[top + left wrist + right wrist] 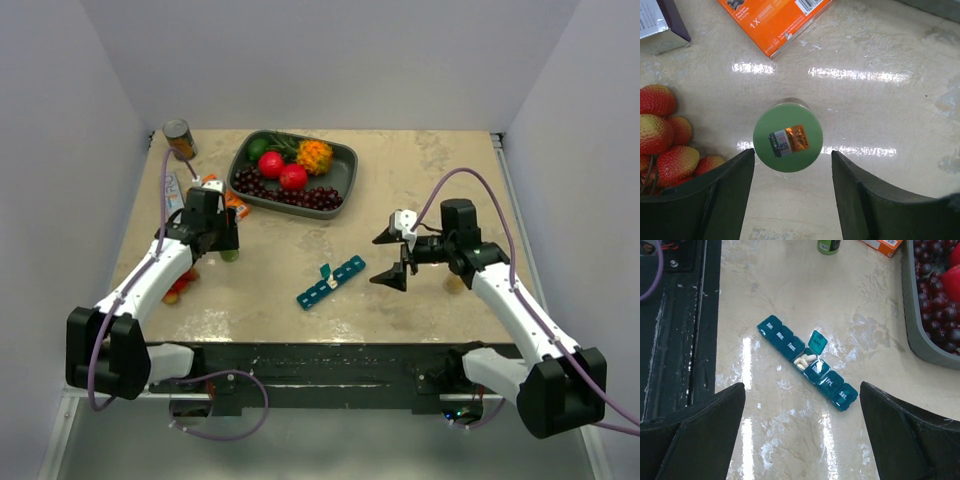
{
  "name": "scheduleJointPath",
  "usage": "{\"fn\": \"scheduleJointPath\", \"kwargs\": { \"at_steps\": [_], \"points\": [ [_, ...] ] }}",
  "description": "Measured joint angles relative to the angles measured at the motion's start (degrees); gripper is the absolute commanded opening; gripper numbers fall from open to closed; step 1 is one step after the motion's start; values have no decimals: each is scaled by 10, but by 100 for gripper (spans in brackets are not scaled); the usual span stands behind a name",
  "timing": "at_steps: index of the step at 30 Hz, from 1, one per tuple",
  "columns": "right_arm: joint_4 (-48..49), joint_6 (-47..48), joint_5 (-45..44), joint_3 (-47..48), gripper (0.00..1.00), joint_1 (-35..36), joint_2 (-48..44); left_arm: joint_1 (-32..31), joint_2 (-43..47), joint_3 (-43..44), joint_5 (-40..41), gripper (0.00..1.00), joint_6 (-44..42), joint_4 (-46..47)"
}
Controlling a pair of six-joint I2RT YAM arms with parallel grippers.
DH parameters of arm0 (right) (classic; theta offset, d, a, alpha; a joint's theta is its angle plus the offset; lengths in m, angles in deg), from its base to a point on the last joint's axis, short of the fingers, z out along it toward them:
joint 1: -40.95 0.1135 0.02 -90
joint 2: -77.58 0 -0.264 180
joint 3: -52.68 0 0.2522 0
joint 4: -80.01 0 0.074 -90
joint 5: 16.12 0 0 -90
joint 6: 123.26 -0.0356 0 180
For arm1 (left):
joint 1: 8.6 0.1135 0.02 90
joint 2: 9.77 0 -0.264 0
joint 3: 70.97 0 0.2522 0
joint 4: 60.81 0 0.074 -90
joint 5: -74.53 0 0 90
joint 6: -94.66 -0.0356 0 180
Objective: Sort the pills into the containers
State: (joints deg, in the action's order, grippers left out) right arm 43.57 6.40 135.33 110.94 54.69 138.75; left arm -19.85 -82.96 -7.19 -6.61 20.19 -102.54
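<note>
The containers [331, 283] are a teal strip of lidded day compartments lying slantwise at mid-table. In the right wrist view the containers [807, 362] have one lid [817, 342] flipped up, with several white pills [805, 360] inside that compartment. My right gripper [385, 260] hovers just right of the strip, wide open and empty [802, 386]. A small bottle with a green cap [787, 135] stands upright on the table. My left gripper [791, 154] is open around it, with a clear gap on the right side. From above, the left gripper [228, 248] sits over that bottle [230, 256].
A dark grey tray [345, 160] of fruit stands at the back. An orange box [775, 20] and a can [180, 138] lie at the back left. Red-yellow fruits [662, 135] sit by the left arm. The table's dark front edge [680, 315] runs near the strip.
</note>
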Motion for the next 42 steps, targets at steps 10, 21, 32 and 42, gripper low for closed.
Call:
{"fn": "scheduleJointPath", "kwargs": {
  "at_steps": [10, 21, 32, 42],
  "points": [
    [-126, 277, -51, 15, 94, 19, 83, 1, 97, 0, -108, 61, -3, -20],
    [-200, 475, -166, 125, 83, 143, 247, -98, 81, 0, -322, 25, 54, 67],
    [-152, 454, -244, 186, 69, 159, 372, -132, -136, -17, -368, 14, 124, 243],
    [-131, 447, -280, 186, 56, 174, 404, -167, -229, -17, -405, 9, 156, 337]
  ]
}}
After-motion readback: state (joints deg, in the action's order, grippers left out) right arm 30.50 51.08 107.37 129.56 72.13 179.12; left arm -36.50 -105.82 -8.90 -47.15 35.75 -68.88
